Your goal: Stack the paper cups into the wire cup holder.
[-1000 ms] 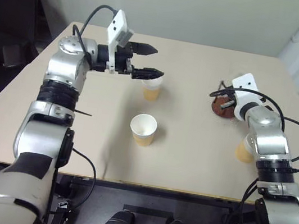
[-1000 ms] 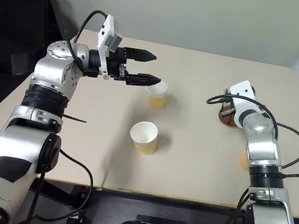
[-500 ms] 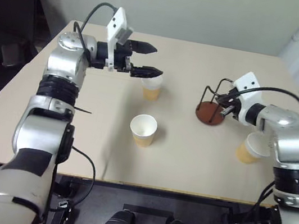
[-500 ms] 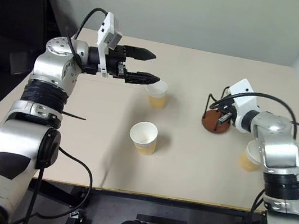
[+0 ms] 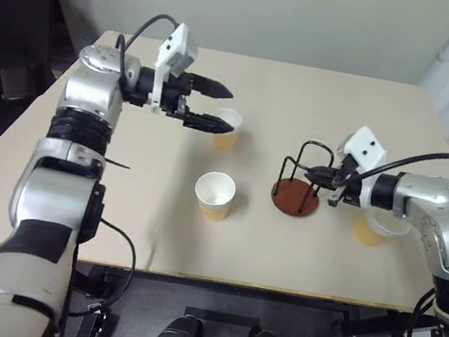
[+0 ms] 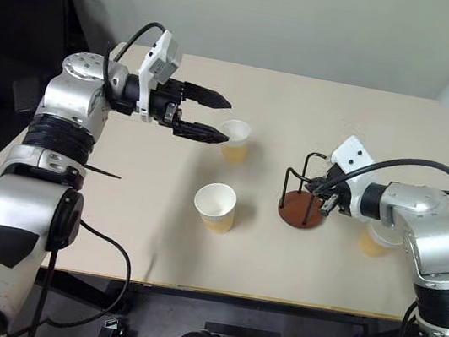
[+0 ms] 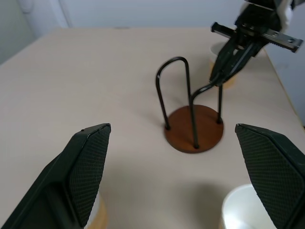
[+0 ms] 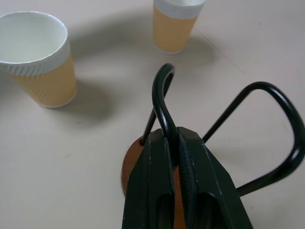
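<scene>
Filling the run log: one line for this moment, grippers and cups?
right gripper: shut on wire cup holder | left gripper: open, empty, by far paper cup | cups in holder: none | stage: positioning holder

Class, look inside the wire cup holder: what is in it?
No cup is inside the holder; its brown base is bare between the black wire loops. The right tool clamps one loop, covering that part of the wire.

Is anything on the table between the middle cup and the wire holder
Nothing visible. Bare table lies between the middle paper cup and the wire cup holder, which the right gripper grips by a wire loop.
</scene>
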Tool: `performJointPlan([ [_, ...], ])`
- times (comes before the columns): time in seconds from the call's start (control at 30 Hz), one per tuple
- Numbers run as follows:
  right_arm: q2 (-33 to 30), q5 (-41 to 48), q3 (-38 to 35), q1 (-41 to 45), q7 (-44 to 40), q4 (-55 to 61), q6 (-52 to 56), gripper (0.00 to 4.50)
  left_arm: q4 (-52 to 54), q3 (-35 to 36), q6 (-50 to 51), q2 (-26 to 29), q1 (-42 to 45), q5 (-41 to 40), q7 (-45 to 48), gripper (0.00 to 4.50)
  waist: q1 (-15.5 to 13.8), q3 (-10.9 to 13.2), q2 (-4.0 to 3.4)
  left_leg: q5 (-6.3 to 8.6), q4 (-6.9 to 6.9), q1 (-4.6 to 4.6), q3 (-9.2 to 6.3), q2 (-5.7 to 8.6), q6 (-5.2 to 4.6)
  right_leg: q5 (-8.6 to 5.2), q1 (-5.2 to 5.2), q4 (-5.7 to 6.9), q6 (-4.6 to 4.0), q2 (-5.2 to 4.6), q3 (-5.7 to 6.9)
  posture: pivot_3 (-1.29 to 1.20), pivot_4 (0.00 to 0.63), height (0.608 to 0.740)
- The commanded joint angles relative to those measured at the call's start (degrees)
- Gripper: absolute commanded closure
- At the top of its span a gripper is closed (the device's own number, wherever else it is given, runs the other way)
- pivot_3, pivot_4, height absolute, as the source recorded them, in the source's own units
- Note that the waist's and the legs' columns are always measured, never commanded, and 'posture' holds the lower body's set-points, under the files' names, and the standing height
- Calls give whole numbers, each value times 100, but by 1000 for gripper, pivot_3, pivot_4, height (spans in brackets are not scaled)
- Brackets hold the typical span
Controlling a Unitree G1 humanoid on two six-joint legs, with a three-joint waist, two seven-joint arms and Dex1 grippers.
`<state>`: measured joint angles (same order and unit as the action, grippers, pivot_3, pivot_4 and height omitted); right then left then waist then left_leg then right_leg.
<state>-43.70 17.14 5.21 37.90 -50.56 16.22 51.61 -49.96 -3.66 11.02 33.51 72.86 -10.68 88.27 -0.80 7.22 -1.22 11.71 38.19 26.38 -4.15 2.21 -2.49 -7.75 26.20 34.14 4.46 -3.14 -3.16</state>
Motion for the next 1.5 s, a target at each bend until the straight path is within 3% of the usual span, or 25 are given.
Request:
performJointPlan([
  [0.03, 82, 74, 20, 54, 55, 276, -151, 4485, 39, 2, -74, 162, 145, 85, 107, 0, 7, 0, 0, -2, 1, 0, 0, 0, -2, 0, 0, 0, 0, 0, 0, 0, 150, 740],
  [0.53, 294, -214, 461, 113, 108, 94, -589, 4485, 51, 4, -172, 160, 152, 167, 49, 0, 11, 0, 0, -14, 12, 0, 1, 2, -13, -3, -6, 2, -13, -2, -1, 0, 150, 740],
  [0.63, 207, -238, 483, 41, 54, 103, -632, 3719, 75, 1, -186, 146, 123, 175, 49, 0, 7, 0, 0, -14, 12, 0, 1, 3, -12, -3, -6, 2, -13, -2, -1, 0, 150, 740],
  [0.83, 6, -22, 360, -116, -113, 300, -521, 1658, 64, 8, -218, 124, 116, 178, 29, 0, 6, 0, 0, -14, 12, 1, 2, 3, -12, -3, -6, 1, -12, -2, -1, 0, 150, 740],
  [0.97, -268, 348, 5, -236, -297, 614, -244, 1658, 44, 10, -240, 111, 132, 181, 22, 0, 5, 0, 1, -15, 11, 2, 2, 3, -11, -3, -6, 0, -12, -2, -1, 0, 150, 740],
  [1.27, -1532, 1162, -1173, -533, -834, 912, 257, 1658, -83, 16, -336, 49, 178, 200, -23, 0, -28, 0, 1, -15, 10, 3, 3, 4, -8, -6, -9, -2, -11, -2, -1, 0, 150, 740],
  [1.5, -2574, 968, -1357, -1626, -1302, 1183, -206, 1658, -207, 13, -419, -23, 229, 220, -2, 0, -39, 0, 1, -12, 9, 4, 4, 3, -6, -16, -9, -3, -3, -2, -6, 0, 150, 740],
])
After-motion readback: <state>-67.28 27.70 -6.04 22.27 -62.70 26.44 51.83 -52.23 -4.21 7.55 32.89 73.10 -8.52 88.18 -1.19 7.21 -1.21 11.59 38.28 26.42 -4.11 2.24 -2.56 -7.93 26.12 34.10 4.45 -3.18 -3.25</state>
